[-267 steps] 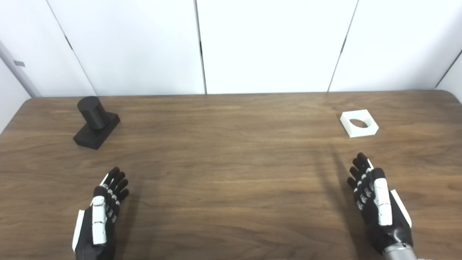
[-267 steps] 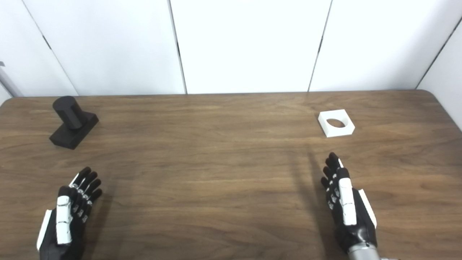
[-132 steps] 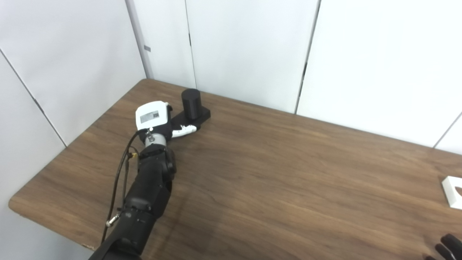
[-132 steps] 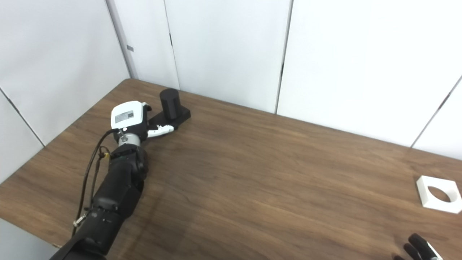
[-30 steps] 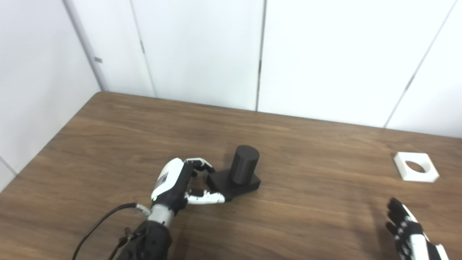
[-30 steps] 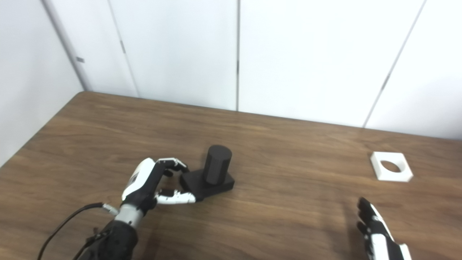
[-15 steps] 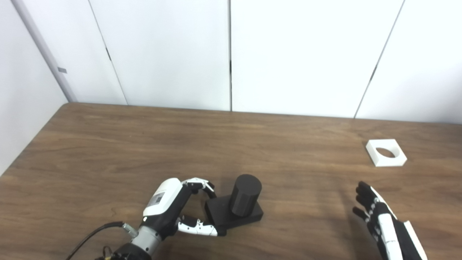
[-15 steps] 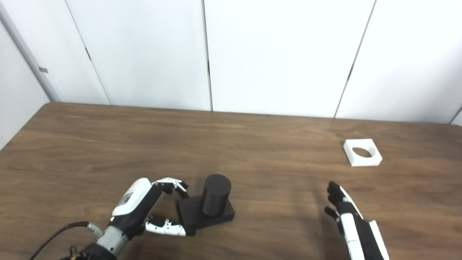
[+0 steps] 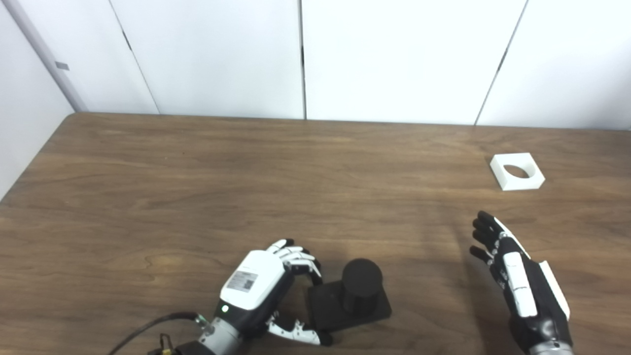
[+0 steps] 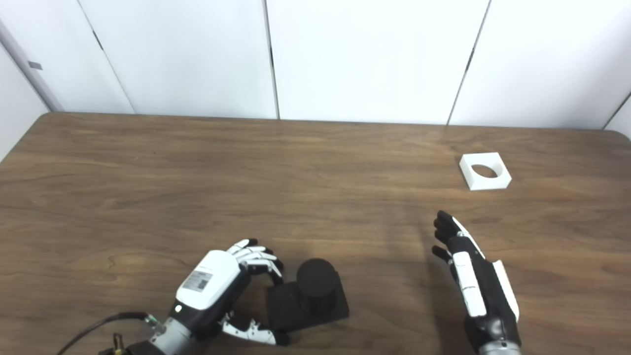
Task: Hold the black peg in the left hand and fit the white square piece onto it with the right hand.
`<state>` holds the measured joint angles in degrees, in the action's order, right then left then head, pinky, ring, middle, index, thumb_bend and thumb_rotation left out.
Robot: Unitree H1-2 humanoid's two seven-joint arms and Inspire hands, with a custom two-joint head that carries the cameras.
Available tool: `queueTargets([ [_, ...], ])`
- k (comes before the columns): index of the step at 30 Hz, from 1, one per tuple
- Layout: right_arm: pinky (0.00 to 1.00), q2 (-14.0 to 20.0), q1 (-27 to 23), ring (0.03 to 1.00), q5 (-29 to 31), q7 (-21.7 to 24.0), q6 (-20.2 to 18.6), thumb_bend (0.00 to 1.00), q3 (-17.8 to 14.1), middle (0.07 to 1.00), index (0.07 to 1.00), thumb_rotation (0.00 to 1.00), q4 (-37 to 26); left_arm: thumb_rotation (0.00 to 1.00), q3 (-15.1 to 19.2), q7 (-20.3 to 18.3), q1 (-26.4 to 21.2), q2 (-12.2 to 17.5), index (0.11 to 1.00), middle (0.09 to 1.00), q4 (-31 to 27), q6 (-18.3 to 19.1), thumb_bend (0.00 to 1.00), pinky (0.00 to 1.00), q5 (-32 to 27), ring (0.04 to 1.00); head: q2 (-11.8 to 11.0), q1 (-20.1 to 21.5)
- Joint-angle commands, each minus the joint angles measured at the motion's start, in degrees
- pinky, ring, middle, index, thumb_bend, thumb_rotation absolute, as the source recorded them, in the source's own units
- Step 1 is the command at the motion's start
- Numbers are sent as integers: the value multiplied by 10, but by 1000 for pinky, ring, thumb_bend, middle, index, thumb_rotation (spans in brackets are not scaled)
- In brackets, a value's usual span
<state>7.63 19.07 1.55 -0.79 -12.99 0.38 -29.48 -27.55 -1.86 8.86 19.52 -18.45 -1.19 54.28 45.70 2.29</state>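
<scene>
1. White wall panels (image 9: 394, 59) behind, split by thin dark seams; in front, a brown wooden desk (image 9: 197, 187) filling the lower part of both views.
2. Near the front edge of the desk, a little left of its middle: a black peg (image 9: 361, 286), a round post upright on a flat oblong base (image 9: 345, 310), resting on the wood.
3. Just left of that base: the left hand (image 9: 261, 291), white-backed, arm entering from the bottom left with a dark cable (image 9: 143, 330) trailing.
4. Curled around the base's left side, fingers (image 9: 298, 256) bent over its far corner and thumb (image 9: 298, 334) along its near edge; grasp looks closed on the base, though actual contact hard to confirm.
5. Toward the far right corner of the desk: a white square piece (image 9: 517, 171) with a round hole, lying flat, touched by nothing.
6. Near the front right edge: the right hand (image 9: 517, 276), black and white, fingers stretched out and spread, released and holding nothing, well apart from the white piece and from the peg.
</scene>
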Motion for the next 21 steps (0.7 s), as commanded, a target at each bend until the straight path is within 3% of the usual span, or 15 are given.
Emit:
queueTargets([
  [1, 864, -19, -5, 910, -2, -2, 10, 569, 1, 900, 887, 960, -22, 50, -16, 1, 11, 6, 488, 699, 34, -8, 519, 904, 61, 773, 1, 1],
  [8, 869, -19, -6, 911, -1, -2, 11, 581, 0, 902, 886, 963, -19, 48, -13, 52, 2, 4, 486, 680, 62, -16, 520, 868, 101, 746, 1, 5],
  [15, 872, -19, -3, 914, -2, -4, 10, 589, 1, 901, 884, 960, -21, 47, -3, 47, -3, 9, 487, 687, 62, -16, 520, 856, 93, 755, 1, 22],
  [21, 900, -11, -8, 919, -8, -2, -5, 550, 3, 903, 883, 874, -35, 46, 10, 38, -2, 13, 488, 690, 64, -17, 519, 827, 66, 756, -1, 56],
])
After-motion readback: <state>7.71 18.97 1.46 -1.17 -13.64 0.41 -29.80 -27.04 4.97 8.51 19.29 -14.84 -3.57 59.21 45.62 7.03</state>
